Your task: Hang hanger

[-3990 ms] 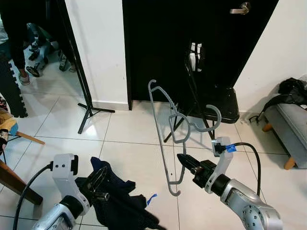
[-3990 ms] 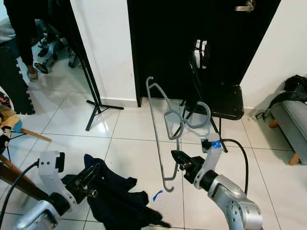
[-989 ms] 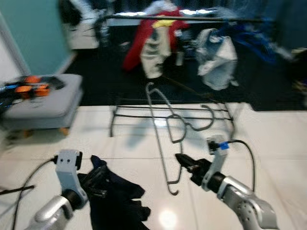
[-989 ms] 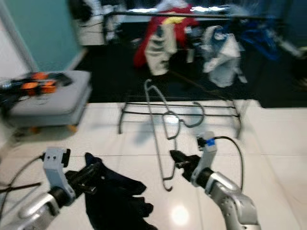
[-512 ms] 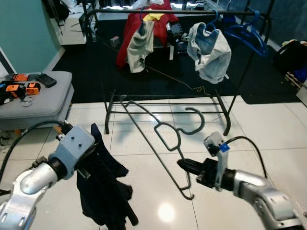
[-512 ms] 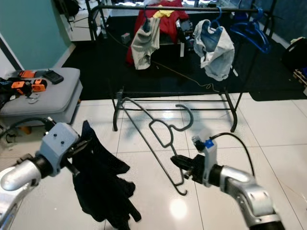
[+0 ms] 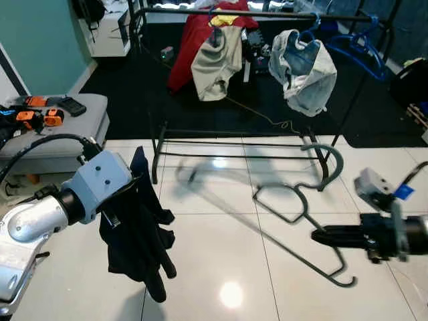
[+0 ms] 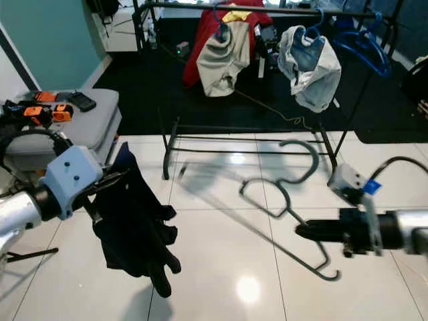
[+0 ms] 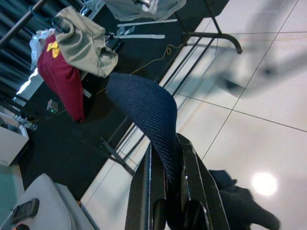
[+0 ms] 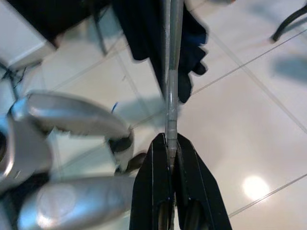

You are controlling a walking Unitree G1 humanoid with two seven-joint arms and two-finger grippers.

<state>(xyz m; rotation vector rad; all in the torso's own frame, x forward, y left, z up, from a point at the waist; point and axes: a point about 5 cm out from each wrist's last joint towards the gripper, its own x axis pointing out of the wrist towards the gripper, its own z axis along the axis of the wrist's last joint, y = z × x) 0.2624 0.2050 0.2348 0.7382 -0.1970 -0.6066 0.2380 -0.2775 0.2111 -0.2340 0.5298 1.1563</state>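
Right eye view: right claw [image 8: 299, 231] pinched on the grey hanger [image 8: 284, 202], high over the floor and well short of the rail [image 8: 267, 9]; left claw [image 7: 127, 190] clamps a dark garment [image 7: 137, 231]; hanging not yet done.

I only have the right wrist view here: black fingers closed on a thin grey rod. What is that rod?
Observer: It is a shoulder arm of a grey hanger, held by the right gripper high over the tiled floor, hook end towards the rack.
Operator: Is there a rail to hang it on?
Observer: Yes, a black clothes rack stands ahead, with a red garment, a beige one and a pale one on it.
Operator: And the dark cloth in my view?
Observer: A dark garment dangling from the left gripper, which is shut on it.
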